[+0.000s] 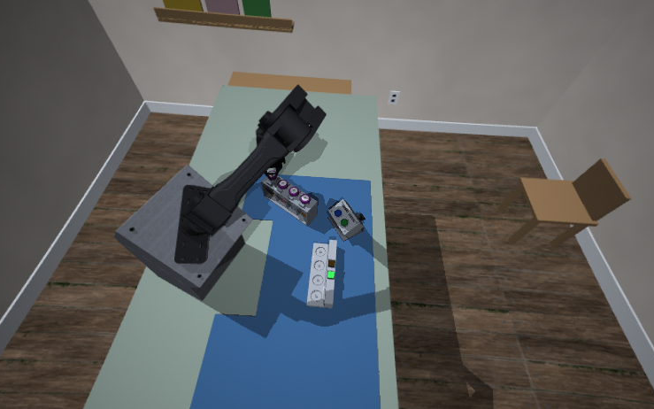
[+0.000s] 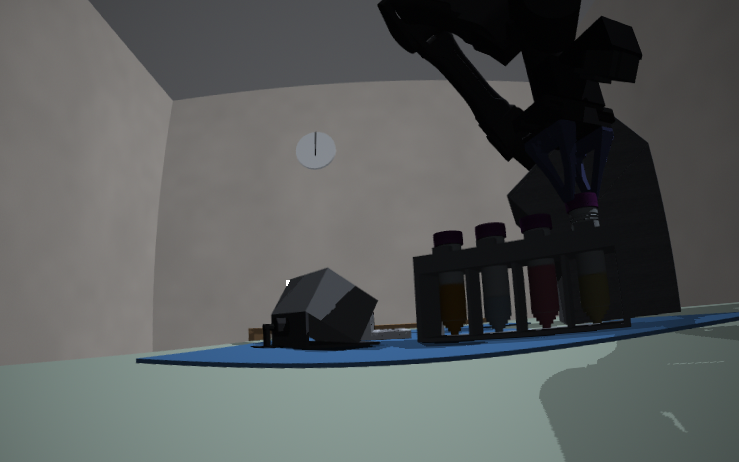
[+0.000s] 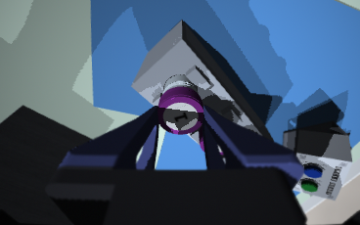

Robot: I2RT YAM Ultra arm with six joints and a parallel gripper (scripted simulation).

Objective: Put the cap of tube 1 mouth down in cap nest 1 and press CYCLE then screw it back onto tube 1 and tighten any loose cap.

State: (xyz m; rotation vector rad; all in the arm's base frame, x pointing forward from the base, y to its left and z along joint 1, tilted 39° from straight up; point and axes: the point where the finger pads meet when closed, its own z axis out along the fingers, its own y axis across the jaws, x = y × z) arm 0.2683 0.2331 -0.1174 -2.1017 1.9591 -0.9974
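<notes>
My gripper is shut on the purple cap of tube 1, whose grey dot shows a 1. The cap sits on top of tube 1's threaded neck, higher than the other caps; threads still show below it. Tube 1 stands at the end of the decapping station nearest the arm. Tubes 2, 3 and 4 carry their purple caps. The cap tray has all its nests empty. The green lamp on its console is lit.
The key desk with the blue CYCLE key and green READY key stands right of the station; it also shows in the wrist view. The arm's grey base block sits at the table's left edge.
</notes>
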